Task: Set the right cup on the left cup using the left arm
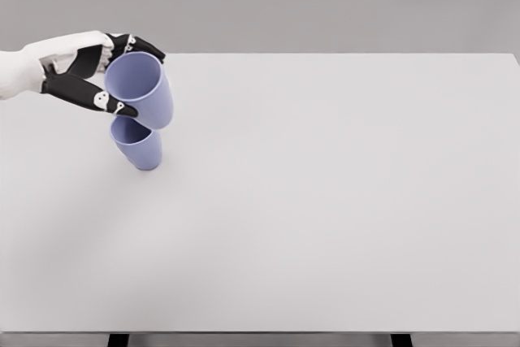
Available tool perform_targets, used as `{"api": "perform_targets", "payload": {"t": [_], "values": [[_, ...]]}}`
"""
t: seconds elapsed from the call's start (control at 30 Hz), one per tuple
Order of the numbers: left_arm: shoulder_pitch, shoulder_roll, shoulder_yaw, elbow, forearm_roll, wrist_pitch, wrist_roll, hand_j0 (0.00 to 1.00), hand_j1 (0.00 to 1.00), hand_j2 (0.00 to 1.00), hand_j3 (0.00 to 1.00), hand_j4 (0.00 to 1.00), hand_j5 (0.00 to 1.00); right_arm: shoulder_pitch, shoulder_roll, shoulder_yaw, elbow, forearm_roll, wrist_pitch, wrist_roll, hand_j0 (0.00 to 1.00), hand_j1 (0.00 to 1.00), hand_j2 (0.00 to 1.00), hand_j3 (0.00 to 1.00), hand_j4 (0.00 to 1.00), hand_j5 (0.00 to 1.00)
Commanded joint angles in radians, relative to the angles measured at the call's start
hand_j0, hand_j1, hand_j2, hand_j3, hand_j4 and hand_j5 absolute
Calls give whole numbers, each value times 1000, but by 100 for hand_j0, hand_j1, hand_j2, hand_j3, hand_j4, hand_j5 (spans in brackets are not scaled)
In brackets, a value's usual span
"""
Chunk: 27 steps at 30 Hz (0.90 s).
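Pale grey table (341, 201), dark legs (119, 340) below front edge.

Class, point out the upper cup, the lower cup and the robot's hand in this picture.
upper cup (149, 93), head view, on its outer side wall.
lower cup (140, 149), head view, on its side wall below the upper cup.
left hand (89, 71), head view, on the black palm beside the upper cup.
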<state>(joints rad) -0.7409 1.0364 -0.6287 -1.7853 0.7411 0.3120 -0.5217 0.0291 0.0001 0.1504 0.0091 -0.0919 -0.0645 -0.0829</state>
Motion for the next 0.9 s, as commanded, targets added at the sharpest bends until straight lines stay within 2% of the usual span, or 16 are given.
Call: {"api": "perform_targets", "payload": {"t": [0.0, 0.47, 0.87], "values": [[0, 14, 3, 0, 6, -1, 0, 69, 69, 69, 69, 69, 69, 0, 0, 0, 0, 0, 0, 0, 100, 100, 100, 100, 100, 100], [11, 45, 9, 17, 4, -1, 0, 69, 69, 69, 69, 69, 69, 0, 0, 0, 0, 0, 0, 0, 100, 100, 100, 100, 100, 100], [48, 62, 9, 24, 3, -1, 0, 69, 69, 69, 69, 69, 69, 0, 0, 0, 0, 0, 0, 0, 100, 100, 100, 100, 100, 100]]}}
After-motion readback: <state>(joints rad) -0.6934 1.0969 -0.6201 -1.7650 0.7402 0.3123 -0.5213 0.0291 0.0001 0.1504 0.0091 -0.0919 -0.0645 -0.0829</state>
